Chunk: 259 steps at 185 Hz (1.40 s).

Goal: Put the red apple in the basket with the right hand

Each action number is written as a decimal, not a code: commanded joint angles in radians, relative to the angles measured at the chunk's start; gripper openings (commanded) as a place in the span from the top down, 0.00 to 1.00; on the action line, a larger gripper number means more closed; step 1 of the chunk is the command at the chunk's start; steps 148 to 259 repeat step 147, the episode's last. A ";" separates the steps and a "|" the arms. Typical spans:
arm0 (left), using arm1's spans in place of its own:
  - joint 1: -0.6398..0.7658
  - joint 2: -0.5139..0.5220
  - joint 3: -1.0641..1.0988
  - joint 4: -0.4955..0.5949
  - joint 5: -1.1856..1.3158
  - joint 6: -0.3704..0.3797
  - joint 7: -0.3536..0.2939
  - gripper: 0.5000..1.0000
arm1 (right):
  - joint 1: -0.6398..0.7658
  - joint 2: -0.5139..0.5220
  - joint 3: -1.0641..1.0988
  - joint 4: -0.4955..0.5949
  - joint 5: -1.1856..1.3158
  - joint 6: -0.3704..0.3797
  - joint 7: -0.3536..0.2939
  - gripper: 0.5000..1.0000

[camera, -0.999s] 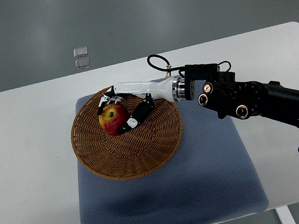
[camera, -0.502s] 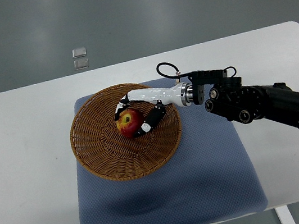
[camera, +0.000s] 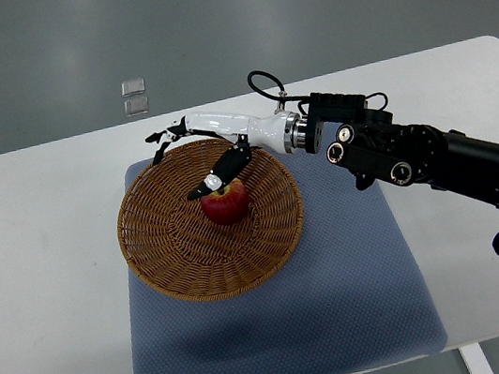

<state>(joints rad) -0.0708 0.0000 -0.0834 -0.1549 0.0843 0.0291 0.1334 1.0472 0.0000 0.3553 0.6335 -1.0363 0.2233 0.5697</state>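
A red apple (camera: 225, 205) lies inside the round wicker basket (camera: 170, 256), a little right of its middle. My right hand (camera: 181, 160) reaches in from the right above the basket's far rim. Its fingers (camera: 162, 135) are spread open and hold nothing; the thumb (camera: 213, 181) hangs just above the apple. The left arm is out of view.
The basket stands on a blue-grey mat (camera: 344, 305) on a white table (camera: 50, 304). My right forearm (camera: 416, 156), black with cables, crosses the table's right side. Two small pale squares (camera: 134, 96) lie on the floor beyond the table.
My right hand carried the apple rightward inside the basket, then opened and lifted away toward the far rim. The apple now rests free in the basket.
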 commanded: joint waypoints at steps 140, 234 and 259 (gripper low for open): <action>0.000 0.000 -0.004 0.002 0.000 0.000 0.000 0.00 | -0.253 -0.236 0.116 -0.098 0.901 -0.053 -0.163 0.19; 0.000 0.000 -0.004 0.000 0.000 0.000 0.000 0.00 | -0.253 -0.242 0.117 -0.098 0.903 -0.048 -0.163 0.18; 0.000 0.000 -0.004 0.000 0.000 0.000 0.000 0.00 | -0.253 -0.242 0.117 -0.098 0.903 -0.048 -0.163 0.18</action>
